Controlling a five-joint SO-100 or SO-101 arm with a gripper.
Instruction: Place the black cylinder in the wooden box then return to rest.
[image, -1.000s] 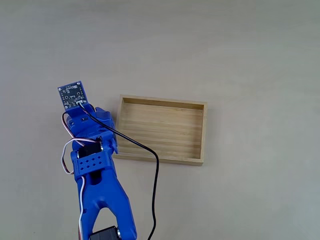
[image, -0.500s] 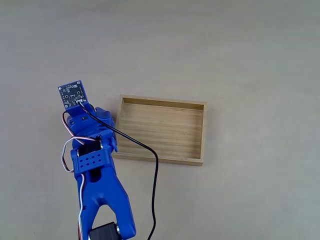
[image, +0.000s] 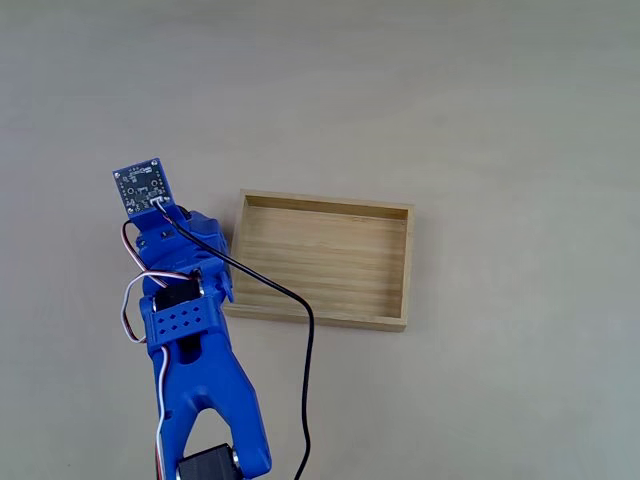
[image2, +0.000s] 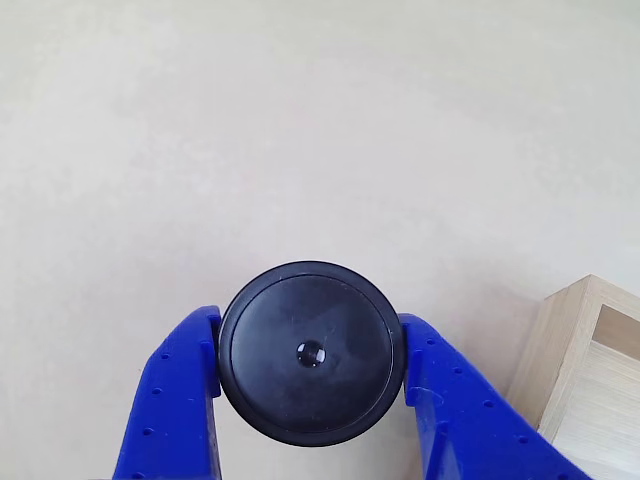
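In the other view the black cylinder (image2: 300, 395) shows its round top with a small central dimple. It sits between the two blue fingers (image2: 175, 400) of my gripper (image2: 308, 340), which touch it on both sides, so the gripper is shut on it. The wooden box (image: 325, 204) lies in the middle of the fixed view, its floor bare. One corner of the wooden box (image2: 575, 330) appears at the lower right of the other view. In the fixed view my blue arm (image: 190, 330) stands just left of the box and hides the cylinder beneath it.
A small circuit board (image: 141, 186) rides on the arm's tip in the fixed view, and a black cable (image: 310, 380) trails down from it past the box's near left corner. The pale tabletop (image: 480, 100) stretches beyond and right of the box.
In the fixed view the arm's tip has shifted very slightly left and up. The box has not moved.
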